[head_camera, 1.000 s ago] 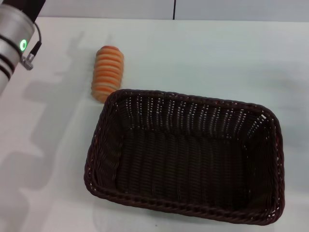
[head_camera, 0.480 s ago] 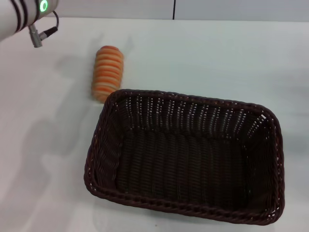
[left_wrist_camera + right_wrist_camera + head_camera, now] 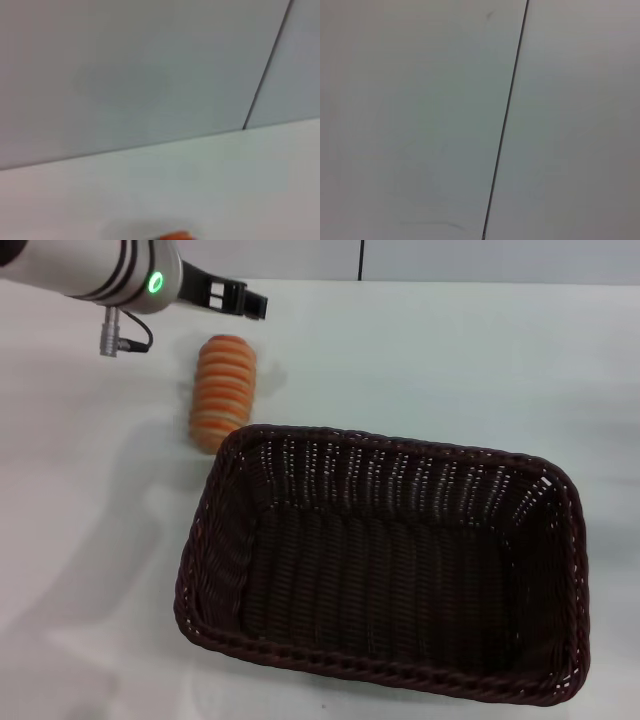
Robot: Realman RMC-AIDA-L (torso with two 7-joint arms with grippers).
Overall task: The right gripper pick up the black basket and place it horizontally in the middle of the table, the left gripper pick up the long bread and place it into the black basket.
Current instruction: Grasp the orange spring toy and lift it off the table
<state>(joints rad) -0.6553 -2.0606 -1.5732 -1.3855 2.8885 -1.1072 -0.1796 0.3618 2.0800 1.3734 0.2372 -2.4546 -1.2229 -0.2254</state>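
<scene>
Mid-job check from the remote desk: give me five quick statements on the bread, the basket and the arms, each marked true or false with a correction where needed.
1. The long bread lies inside the black basket. False: it lies on the table, just beyond the basket's far left corner.
2. The basket holds nothing. True.
3. The left gripper grips the bread. False: it is above the bread's far end, with a gap between them.
4. The right gripper shows in the head view. False: only the arm with the green ring shows there.
5. The basket's long side runs across the head view. True.
</scene>
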